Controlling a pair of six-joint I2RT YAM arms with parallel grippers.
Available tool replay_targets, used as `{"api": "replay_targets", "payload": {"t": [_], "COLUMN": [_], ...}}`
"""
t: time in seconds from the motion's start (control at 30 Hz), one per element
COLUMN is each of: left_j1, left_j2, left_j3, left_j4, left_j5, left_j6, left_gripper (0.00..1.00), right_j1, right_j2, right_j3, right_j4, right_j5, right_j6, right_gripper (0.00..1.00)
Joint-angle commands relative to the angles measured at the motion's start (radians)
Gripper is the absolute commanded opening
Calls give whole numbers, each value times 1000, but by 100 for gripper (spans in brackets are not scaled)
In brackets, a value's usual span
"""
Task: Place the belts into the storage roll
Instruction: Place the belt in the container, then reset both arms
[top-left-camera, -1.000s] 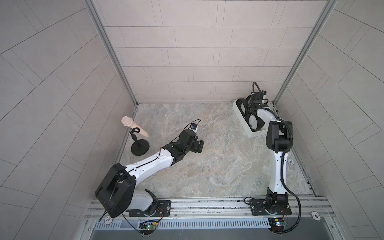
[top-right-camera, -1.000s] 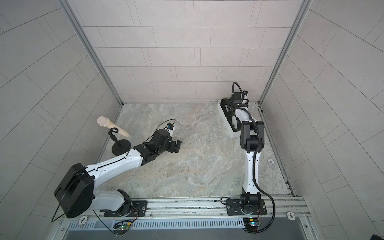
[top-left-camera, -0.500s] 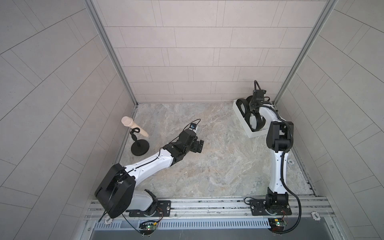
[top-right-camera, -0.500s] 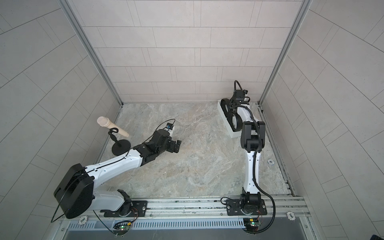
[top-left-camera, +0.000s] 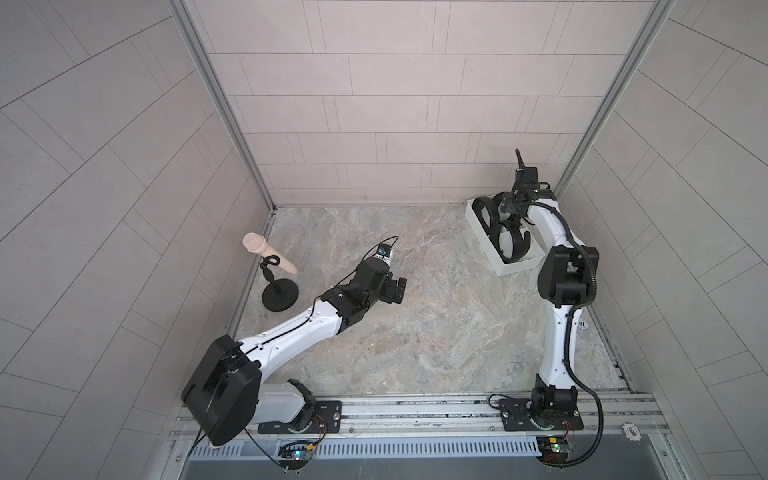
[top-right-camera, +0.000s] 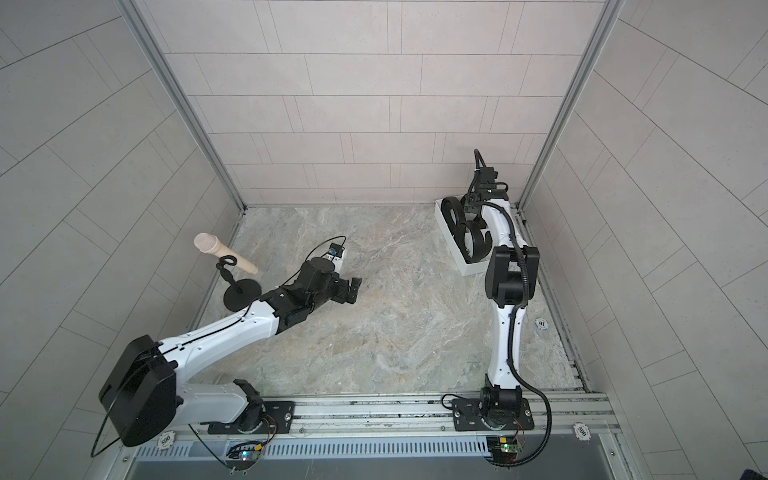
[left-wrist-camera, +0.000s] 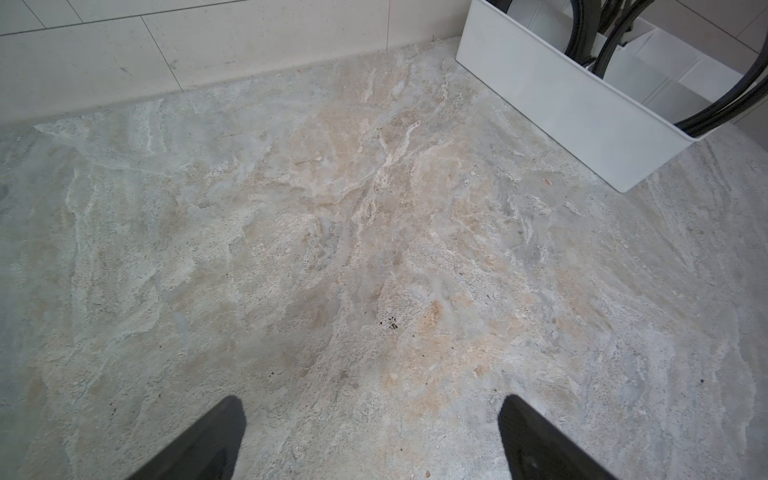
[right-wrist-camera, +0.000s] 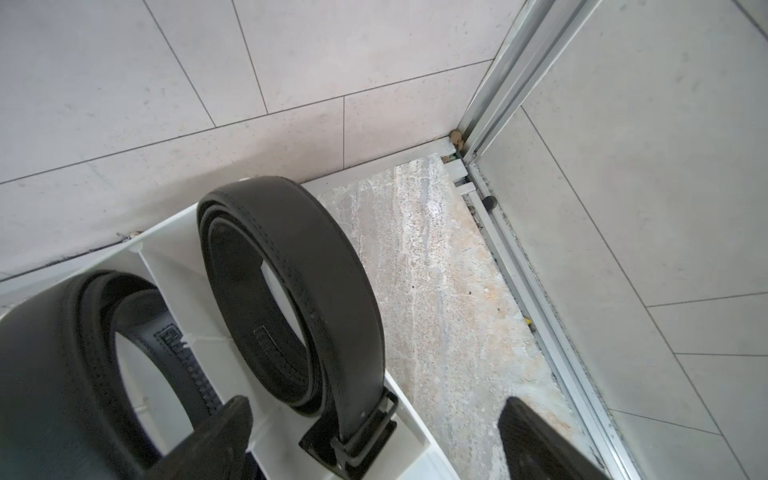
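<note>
Nearest, the left gripper (top-left-camera: 398, 289) hovered over the bare marble tabletop (top-left-camera: 415, 340), left of its middle, its fingers (left-wrist-camera: 208, 440) spread wide with nothing between them. Further toward the left edge stood a black round-based stand (top-left-camera: 280, 294) carrying a tilted beige peg (top-left-camera: 266, 252). Away in the far right corner sat the white storage tray (top-left-camera: 478, 232), its low walls and dividers forming compartments, and all three belts stood in it as upright black coils. The near belt coil (top-left-camera: 509, 241) occupied the tray's near side, with a loose curved end beside it. The far left belt coil (top-left-camera: 485, 212) filled a compartment at the tray's far end, and the right wrist view showed stamped marks and a ridged strip on the strap inside it. The buckled belt coil (right-wrist-camera: 291, 282) stood in the adjoining compartment along the tray's right wall, its dark metal buckle (right-wrist-camera: 353, 436) low at the rim. The right gripper (right-wrist-camera: 374, 401) hung just above that coil, its fingers (right-wrist-camera: 540, 449) parted far wider than the strap between them, so nothing was gripped.
</note>
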Motion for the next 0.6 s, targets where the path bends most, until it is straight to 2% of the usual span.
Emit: {"api": "replay_targets", "payload": {"t": [0.0,0.17,0.33,0.57], "left_j1": [9,33,83,224], "left_j2": [-40,-80,-131,-178], "left_j3": [2,2,-1,-15], "left_j4": [-29,-84,-140,-187], "left_j5": [-15,-39,-55,-76], "left_j6": [-21,-39,-26,25], "left_gripper": [100,100,100,100], "right_j1": [-2,6,60,132], "right_j2": [-141,-288,-560,-947], "right_j3": [-80,-266,-639,-1075], "right_j4": [-8,12,188,331], "right_j5": [-15,-89,-123,-145], "right_j6": [-21,7,-11,-33], "right_gripper": [99,99,100,100]}}
